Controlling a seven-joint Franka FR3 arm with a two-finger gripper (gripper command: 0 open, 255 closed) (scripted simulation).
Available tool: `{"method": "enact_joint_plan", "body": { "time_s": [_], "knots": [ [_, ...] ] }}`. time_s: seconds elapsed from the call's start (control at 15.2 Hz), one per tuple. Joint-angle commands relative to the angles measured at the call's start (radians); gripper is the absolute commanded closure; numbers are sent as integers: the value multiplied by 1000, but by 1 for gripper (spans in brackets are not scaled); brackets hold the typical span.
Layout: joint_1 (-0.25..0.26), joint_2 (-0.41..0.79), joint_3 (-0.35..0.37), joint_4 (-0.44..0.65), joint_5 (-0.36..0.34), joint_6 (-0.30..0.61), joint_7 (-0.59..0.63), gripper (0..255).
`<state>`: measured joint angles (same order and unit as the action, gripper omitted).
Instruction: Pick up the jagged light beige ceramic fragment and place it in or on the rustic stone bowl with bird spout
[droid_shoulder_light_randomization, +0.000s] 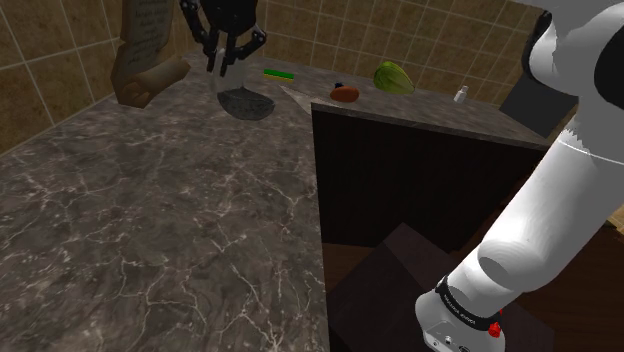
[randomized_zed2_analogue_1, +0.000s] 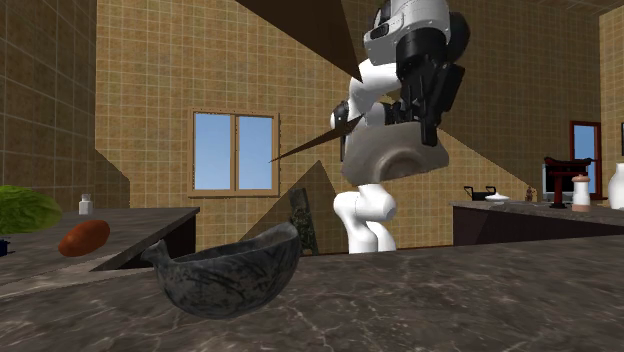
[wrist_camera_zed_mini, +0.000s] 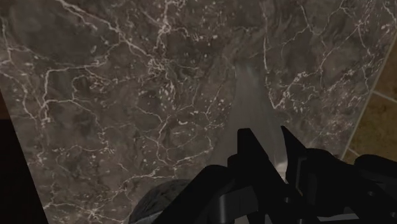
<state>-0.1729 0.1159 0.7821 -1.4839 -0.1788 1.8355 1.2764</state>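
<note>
- Ceramic fragment (randomized_zed2_analogue_1: 395, 160): pale grey-beige, broad body with a long thin spike; held aloft, clear of the counter (droid_shoulder_light_randomization: 150, 230), up beside and above the stone bowl (randomized_zed2_analogue_1: 230, 280)
- Gripper (randomized_zed2_analogue_1: 422, 120): clenched on the fragment's upper edge, black fingers (wrist_camera_zed_mini: 254, 153) pressing either side; the body hangs below them
- Step in hand, as judged: carrying to the bowl; placing not yet done
- Wrist view shows the bowl's rim close under the gripper's base rather than beneath the fingertips; recommend centring over the hollow before descending
- Recommend a slow descent and a low release; the spike is likely to catch the rim or tip the fragment out; keep it pointed away from the spout
- Bowl: dark, rough, upright on the counter, nothing inside it
- Counter: dark veined marble; a reddish-brown vegetable (randomized_zed2_analogue_1: 83, 237) and a leafy green (randomized_zed2_analogue_1: 25, 208) lie well apart from the bowl
- Room: tan tiled walls; a window (randomized_zed2_analogue_1: 235, 152) on the far wall
</note>
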Motion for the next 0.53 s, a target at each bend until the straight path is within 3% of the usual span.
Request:
{"method": "enact_joint_plan", "body": {
  "time_s": [0.0,0.46],
  "knots": [
    [-8,47,-14,47,-24,-9,-29,255],
    [-25,198,-63,229,-88,-60,-133,255]
  ]
}}
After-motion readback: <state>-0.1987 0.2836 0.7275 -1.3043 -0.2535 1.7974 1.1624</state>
